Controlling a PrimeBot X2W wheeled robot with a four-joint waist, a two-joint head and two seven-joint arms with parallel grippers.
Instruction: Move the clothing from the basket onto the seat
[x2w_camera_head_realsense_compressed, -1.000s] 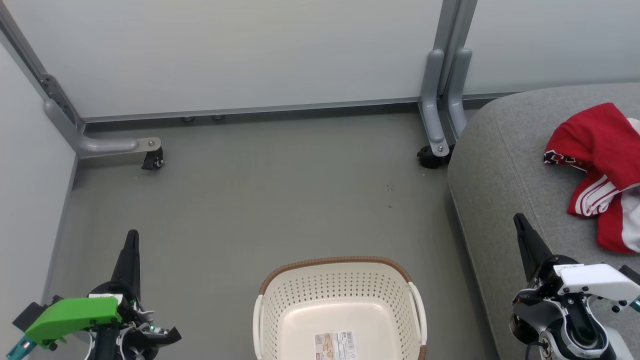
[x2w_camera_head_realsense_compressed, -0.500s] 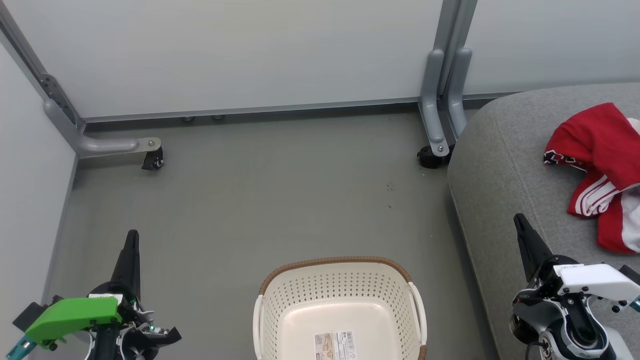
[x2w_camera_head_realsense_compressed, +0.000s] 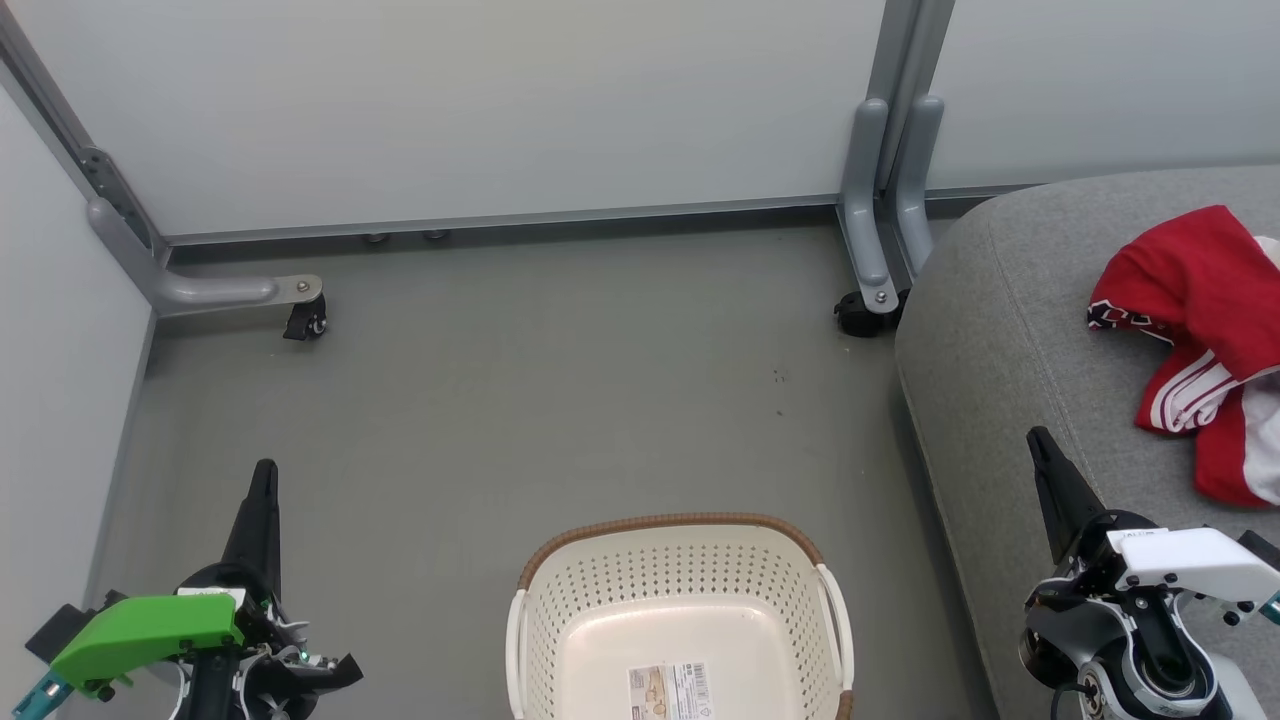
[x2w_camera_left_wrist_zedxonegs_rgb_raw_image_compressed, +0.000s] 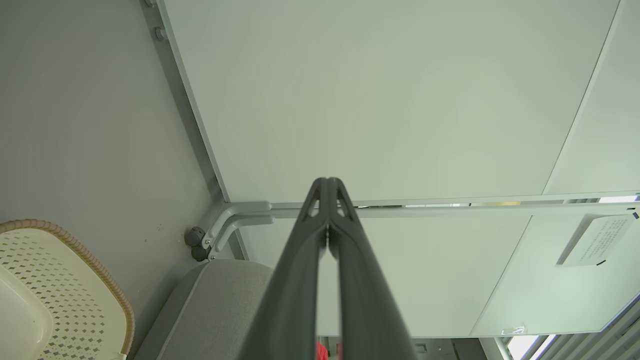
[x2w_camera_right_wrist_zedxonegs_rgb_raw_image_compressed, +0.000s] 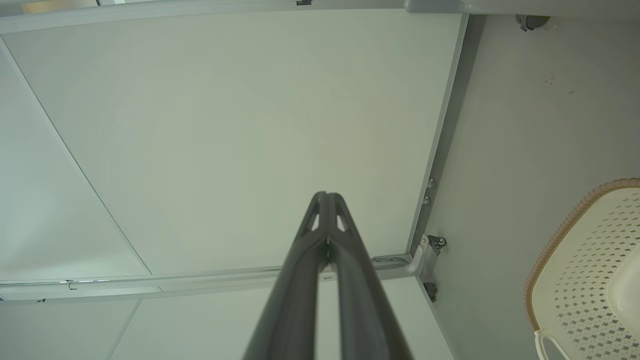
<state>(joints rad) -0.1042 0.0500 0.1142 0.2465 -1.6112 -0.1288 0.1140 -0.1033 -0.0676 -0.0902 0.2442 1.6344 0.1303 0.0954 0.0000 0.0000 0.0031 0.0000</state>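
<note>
the clothing lies on the seat, well in from its rounded edge; the basket looks empty. the left gripper and right gripper have fingers together, holding nothing. the transfer seems done; no further pick looks needed.

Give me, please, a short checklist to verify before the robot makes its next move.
1. The laundry basket is emptied: ok; its visible bottom carries just a paper label.
2. The basket's near end: cannot tell; the head view cuts it off.
3. The red clothing is on the grey seat: ok; it reaches past the picture's right edge.
4. The left gripper is free: ok; shut, holding nothing.
5. The right gripper is free: ok; shut, holding nothing.
6. The floor by the basket is free of garments: ok.
</note>
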